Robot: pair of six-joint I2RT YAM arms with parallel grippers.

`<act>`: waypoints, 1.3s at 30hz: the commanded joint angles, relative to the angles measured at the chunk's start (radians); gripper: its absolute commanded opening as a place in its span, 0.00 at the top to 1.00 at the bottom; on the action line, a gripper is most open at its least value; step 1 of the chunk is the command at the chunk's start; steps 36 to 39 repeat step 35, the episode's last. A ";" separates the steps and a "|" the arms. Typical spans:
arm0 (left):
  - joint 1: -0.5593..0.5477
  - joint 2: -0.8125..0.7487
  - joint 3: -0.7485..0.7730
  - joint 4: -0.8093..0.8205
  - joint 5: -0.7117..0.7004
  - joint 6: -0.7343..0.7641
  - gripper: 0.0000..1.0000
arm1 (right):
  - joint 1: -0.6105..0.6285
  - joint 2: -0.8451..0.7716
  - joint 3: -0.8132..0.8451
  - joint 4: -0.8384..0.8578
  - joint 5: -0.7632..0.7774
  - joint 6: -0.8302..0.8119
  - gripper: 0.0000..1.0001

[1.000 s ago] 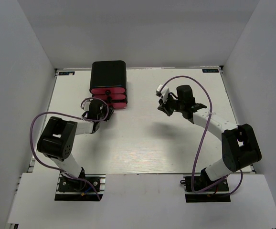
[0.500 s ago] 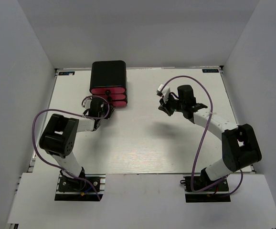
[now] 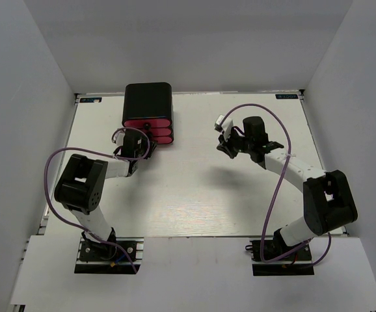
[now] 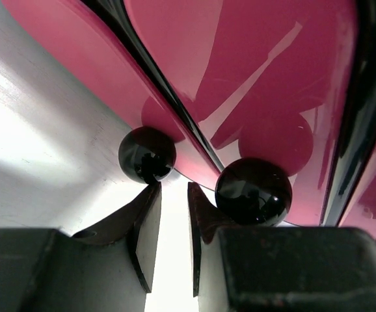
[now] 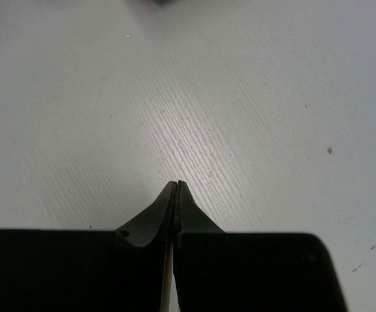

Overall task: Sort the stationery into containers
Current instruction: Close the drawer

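Observation:
The containers [image 3: 147, 112] are three pink-red drawers stacked in a rounded black box at the far left of the table. In the left wrist view their glossy pink fronts [image 4: 253, 71] fill the upper right of the frame, with two black round knobs [image 4: 147, 154] [image 4: 253, 190]. My left gripper [image 3: 138, 138] [image 4: 173, 185] is right at the drawer fronts, its jaws a narrow gap apart between the two knobs with nothing in the gap. My right gripper [image 3: 223, 149] [image 5: 178, 184] is shut and empty, low over bare table at the centre right. The stationery is out of view.
The white table [image 3: 194, 188] is enclosed by grey walls on the left, back and right. Purple cables loop off both arms. Both arm bases are bolted at the near edge.
My left gripper has moved a little farther toward the drawer fronts. The right arm has barely shifted.

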 commanded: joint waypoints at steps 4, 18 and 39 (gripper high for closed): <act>-0.003 -0.108 -0.035 0.003 0.001 0.050 0.65 | -0.006 -0.047 -0.025 0.021 -0.021 -0.001 1.00; -0.012 -0.557 -0.236 -0.232 0.082 0.291 0.13 | -0.007 -0.117 -0.055 0.032 0.008 0.035 0.10; -0.012 -1.210 -0.254 -0.605 0.048 0.628 0.00 | -0.015 -0.248 -0.078 -0.051 0.260 0.318 0.10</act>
